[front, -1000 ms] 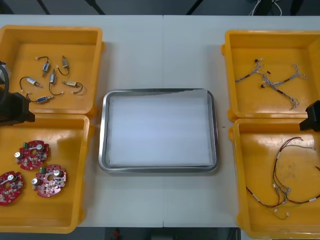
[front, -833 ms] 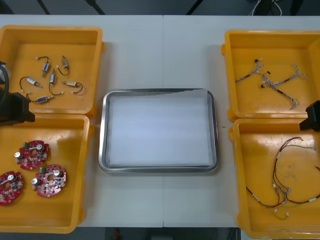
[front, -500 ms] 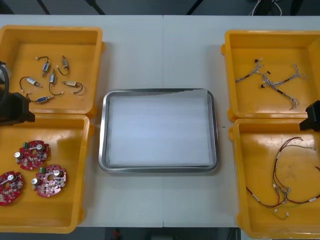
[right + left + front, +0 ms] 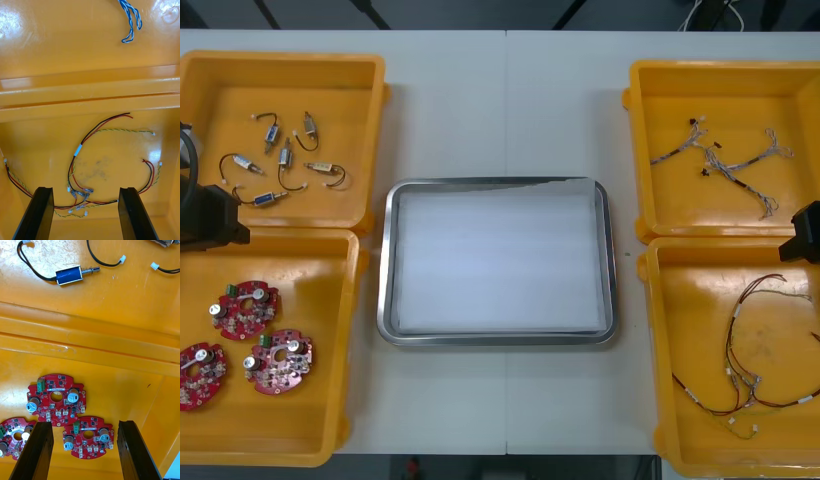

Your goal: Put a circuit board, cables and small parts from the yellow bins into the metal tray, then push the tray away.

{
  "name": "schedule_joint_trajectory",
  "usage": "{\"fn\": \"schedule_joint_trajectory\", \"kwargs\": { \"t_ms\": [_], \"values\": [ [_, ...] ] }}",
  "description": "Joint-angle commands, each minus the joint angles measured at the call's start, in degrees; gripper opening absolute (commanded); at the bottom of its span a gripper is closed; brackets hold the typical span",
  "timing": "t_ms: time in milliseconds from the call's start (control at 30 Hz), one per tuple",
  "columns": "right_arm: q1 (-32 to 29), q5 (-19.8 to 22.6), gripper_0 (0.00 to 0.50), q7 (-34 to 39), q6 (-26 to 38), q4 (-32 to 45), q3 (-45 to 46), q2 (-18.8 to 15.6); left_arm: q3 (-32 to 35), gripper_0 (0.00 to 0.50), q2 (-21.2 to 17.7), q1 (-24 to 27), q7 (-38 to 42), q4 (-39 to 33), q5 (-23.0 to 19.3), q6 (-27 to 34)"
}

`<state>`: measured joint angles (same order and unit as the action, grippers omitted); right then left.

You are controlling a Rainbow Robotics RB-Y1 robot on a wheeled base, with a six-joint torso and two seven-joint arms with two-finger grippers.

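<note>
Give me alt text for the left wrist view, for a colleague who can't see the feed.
The left end effector, its fingers open, hangs over a yellow bin holding three round red circuit boards, one seen between the fingers. Past the bin's wall, a second bin holds a small metal part with a black cable.

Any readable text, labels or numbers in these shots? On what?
No text can be read anywhere.
Red circuit boards: a white label strip and tiny white print, too small to read.
Red and yellow cables: a white sleeve, no print I can make out.
Yellow bins and metal tray: no markings seen.
</note>
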<state>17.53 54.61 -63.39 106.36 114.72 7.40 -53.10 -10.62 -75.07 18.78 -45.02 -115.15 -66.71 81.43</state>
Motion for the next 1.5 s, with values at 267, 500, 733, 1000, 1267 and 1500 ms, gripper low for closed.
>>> {"fn": "schedule_joint_trajectory", "kwargs": {
  "t_ms": [267,500,733,1000,1267,1500],
  "values": [
    [1.3,-0.1,0.500,3.1,0.3,0.4,0.1,0.5,1.7,0.500,0.4,-0.2,2.4,-1.0,0.5,-0.5],
    [1.3,-0.1,0.500,3.1,0.3,0.4,0.1,0.5,1.7,0.500,0.4,-0.2,2.4,-1.0,0.5,-0.5],
    [1.3,-0.1,0.500,3.1,0.3,0.4,0.1,0.5,1.7,0.500,0.4,-0.2,2.4,-1.0,0.5,-0.5],
    [1.3,-0.1,0.500,3.1,0.3,0.4,0.1,0.5,1.7,0.500,0.4,-0.2,2.4,-1.0,0.5,-0.5],
    [1.3,-0.1,0.500,3.1,0.3,0.4,0.1,0.5,1.7,0.500,0.4,-0.2,2.4,-1.0,0.5,-0.5],
    [1.3,-0.1,0.500,3.1,0.3,0.4,0.1,0.5,1.7,0.500,0.4,-0.2,2.4,-1.0,0.5,-0.5]
  ]
}}
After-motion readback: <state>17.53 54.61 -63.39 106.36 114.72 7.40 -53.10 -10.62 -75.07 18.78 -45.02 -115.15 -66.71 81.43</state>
